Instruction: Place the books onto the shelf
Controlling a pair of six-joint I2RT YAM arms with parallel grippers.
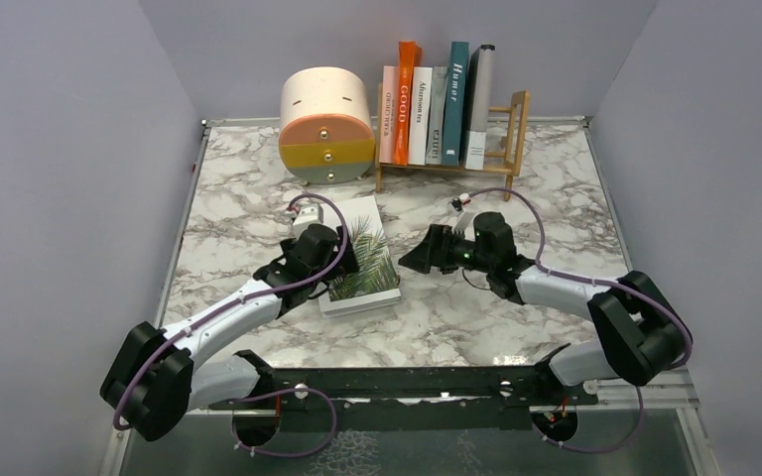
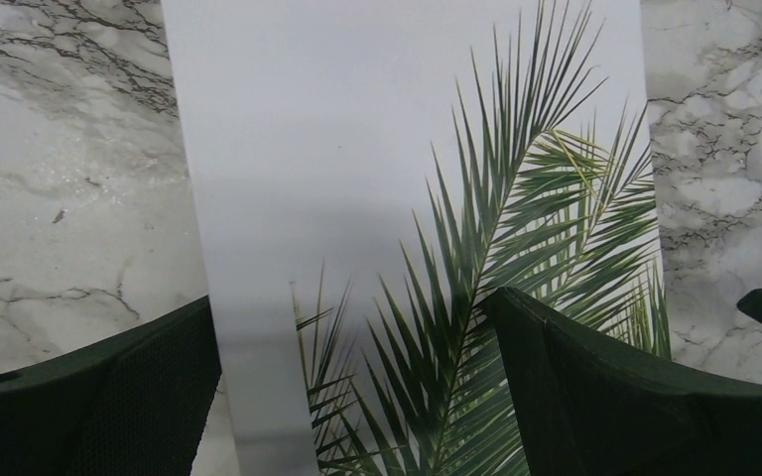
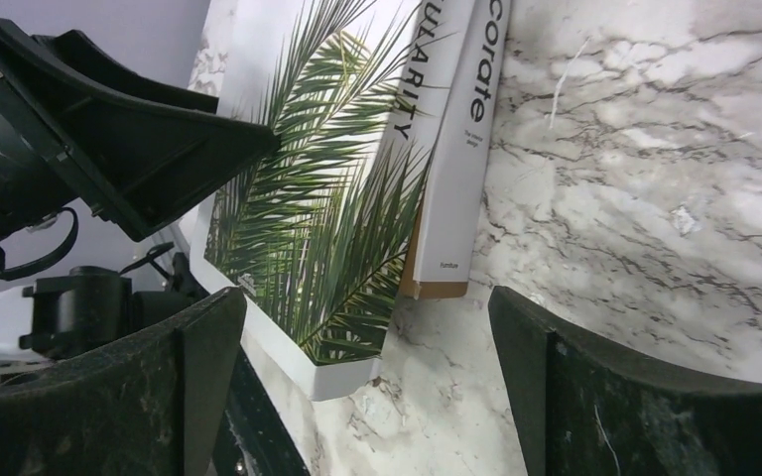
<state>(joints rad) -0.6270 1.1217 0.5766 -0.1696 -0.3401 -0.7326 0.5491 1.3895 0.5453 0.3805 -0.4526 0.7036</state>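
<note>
While six books [image 1: 435,104] stand upright in the shelf [image 1: 518,121] at the back of the marble table [image 1: 248,203], next to the round drawer box [image 1: 325,124], the palm-leaf book [image 1: 379,266] lies flat on the table in front of the arms, cover up. The left gripper [image 1: 345,260] hangs over that cover with its fingers [image 2: 89,397] spread wide; in its wrist view one finger sits off the book's left edge and the other above the green fronds, and nothing is between them. The right gripper [image 1: 409,261] is low, just beside the book's right edge and pointing at it. Its fingers [image 3: 655,397] also stand well apart and hold nothing. From the right wrist a second white spine [image 3: 461,149] shows close along the palm-leaf book's spine, though whether that book lies under it or beside it I cannot tell.
</note>
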